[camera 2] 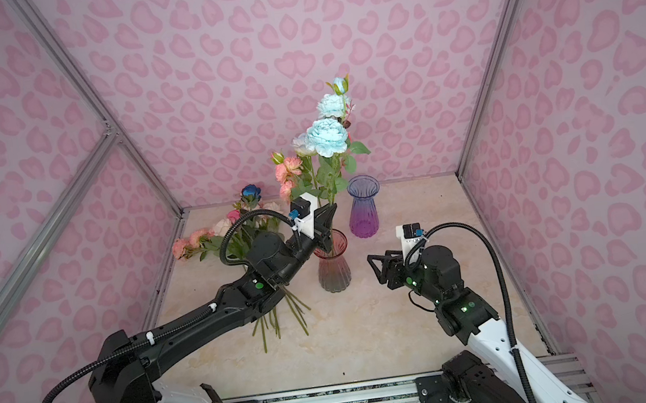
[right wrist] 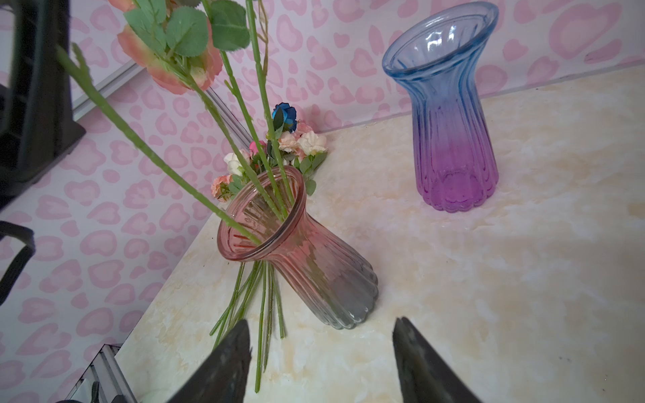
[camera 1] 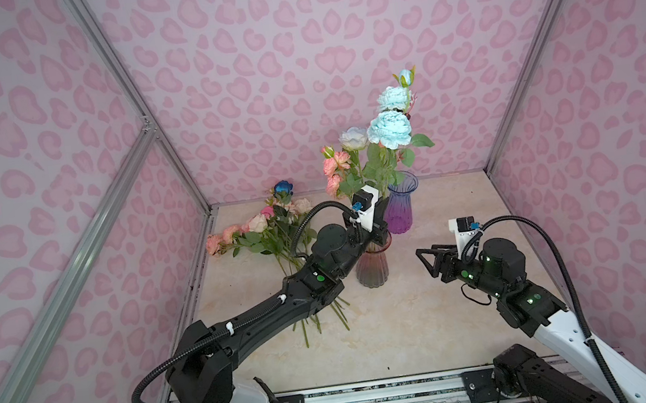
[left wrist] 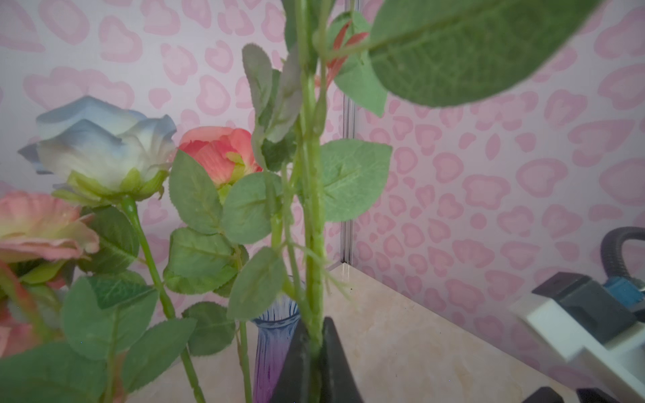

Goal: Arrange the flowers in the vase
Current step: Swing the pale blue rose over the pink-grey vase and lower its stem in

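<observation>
Flowers [camera 1: 390, 131], artificial, on long green leafy stems: several upright in ribbed pink-to-grey glass vase [camera 1: 371, 270], remaining bundle [camera 1: 261, 226] lying on cream marble-look table [camera 1: 432, 323] left of that vase. Left gripper [left wrist: 316, 340], jaws pinched tight on one green stem [left wrist: 312, 209] just above pink vase rim. Right gripper [right wrist: 321, 321], jaws parted wide, holding nothing, right of pink vase. Ribbed blue-to-purple glass vase [camera 1: 400, 210] just behind.

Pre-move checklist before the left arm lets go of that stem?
1. left tool shut on stem: ok.
2. Stem's lower end inside pink vase mouth: ok, per the right wrist view.
3. Pink vase upright: ok.
4. right tool open, empty, apart from the vase: ok.
5. How deep the stem sits: cannot tell.
6. All flowers in: not ok, loose flowers lie on the table.
</observation>
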Available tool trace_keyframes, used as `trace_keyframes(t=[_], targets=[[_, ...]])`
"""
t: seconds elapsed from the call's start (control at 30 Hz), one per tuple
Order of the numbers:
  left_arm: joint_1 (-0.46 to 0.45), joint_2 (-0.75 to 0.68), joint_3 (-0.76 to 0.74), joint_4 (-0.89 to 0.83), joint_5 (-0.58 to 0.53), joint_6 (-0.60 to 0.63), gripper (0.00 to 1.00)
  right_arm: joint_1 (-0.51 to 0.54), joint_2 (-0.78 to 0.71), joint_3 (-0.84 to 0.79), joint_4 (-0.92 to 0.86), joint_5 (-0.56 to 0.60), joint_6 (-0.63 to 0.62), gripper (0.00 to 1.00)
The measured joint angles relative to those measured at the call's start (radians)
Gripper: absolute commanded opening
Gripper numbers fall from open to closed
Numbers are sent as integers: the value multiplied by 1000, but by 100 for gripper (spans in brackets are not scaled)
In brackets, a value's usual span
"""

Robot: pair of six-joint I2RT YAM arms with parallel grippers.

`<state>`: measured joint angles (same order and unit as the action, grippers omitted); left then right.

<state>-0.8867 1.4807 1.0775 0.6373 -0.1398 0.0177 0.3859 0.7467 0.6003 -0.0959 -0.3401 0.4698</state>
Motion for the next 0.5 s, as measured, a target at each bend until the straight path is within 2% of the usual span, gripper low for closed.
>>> trace_keyframes(t=[0.2, 0.5], targets=[[-10, 1, -22, -16, -66, -18, 16, 0, 1, 0, 1, -1, 10, 66], [-10, 3, -15, -117, -110, -19, 29, 0, 11, 2, 1, -1, 28, 66]])
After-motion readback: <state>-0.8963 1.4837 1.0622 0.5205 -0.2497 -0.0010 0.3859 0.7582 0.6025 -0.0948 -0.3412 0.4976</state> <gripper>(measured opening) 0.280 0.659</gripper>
